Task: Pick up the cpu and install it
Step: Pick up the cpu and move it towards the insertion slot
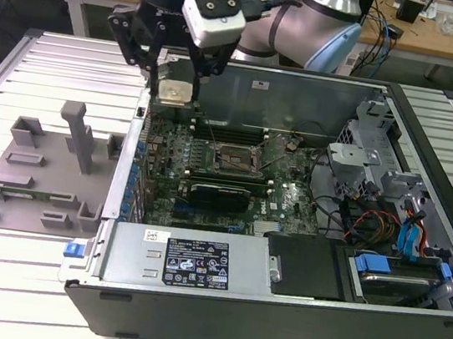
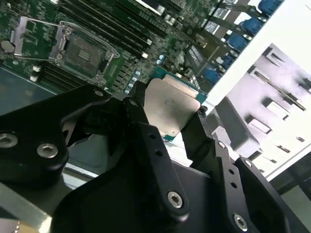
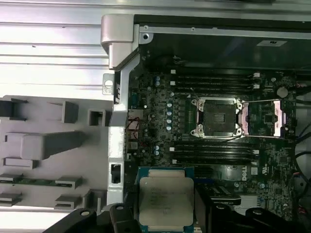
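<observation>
The cpu (image 1: 176, 92) is a thin square chip with a silver-grey top plate, and it hangs above the motherboard near the case's far corner on the exterior view's left. My gripper (image 1: 175, 88) is shut on it, one black finger on each side. Both wrist views show the cpu (image 2: 170, 108) (image 3: 166, 200) flat between the fingers (image 2: 140, 110) (image 3: 121, 213). The empty cpu socket (image 1: 234, 160) (image 2: 82, 51) (image 3: 217, 116) lies on the green board below and apart from the chip, with its metal load plate (image 3: 277, 116) folded open.
The open computer case (image 1: 191, 299) holds RAM slots, cables and drive bays (image 1: 403, 236) on the exterior view's right. A grey plastic fixture tray (image 1: 41, 169) (image 3: 43, 145) sits on the slatted table beside the case on the exterior view's left.
</observation>
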You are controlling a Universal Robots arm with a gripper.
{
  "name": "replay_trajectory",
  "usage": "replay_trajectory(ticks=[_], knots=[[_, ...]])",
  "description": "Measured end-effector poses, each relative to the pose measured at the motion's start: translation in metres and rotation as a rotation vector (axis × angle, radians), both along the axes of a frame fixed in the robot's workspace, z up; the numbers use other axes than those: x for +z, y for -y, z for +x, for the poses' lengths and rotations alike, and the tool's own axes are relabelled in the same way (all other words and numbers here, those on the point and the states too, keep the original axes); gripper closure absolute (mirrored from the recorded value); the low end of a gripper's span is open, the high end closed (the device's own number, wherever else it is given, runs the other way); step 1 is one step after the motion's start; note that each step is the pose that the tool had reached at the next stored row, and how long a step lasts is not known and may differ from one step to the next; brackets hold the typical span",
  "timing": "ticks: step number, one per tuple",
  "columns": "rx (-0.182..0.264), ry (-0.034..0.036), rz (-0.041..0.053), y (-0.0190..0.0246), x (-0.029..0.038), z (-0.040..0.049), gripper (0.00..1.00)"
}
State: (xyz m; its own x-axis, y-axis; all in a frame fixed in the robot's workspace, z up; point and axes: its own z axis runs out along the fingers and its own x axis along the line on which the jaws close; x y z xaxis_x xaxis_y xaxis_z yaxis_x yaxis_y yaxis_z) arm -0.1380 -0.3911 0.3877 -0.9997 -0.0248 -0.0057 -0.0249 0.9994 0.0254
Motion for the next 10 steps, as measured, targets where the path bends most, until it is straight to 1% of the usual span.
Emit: replay_trajectory(ticks=[2,4,5,7,8,10], knots=[[0.0,0.0,0.0,0.0,0.0,0.011,0.45],[0.0,0.0,0.0,0.0,0.0,0.0193,0.45],[0.0,0.0,0.0,0.0,0.0,0.0271,0.45],[0.0,0.0,0.0,0.0,0.0,0.0385,0.45],[0.0,0.0,0.0,0.0,0.0,0.0472,0.45],[0.0,0.0,0.0,0.0,0.0,0.0528,0.45]])
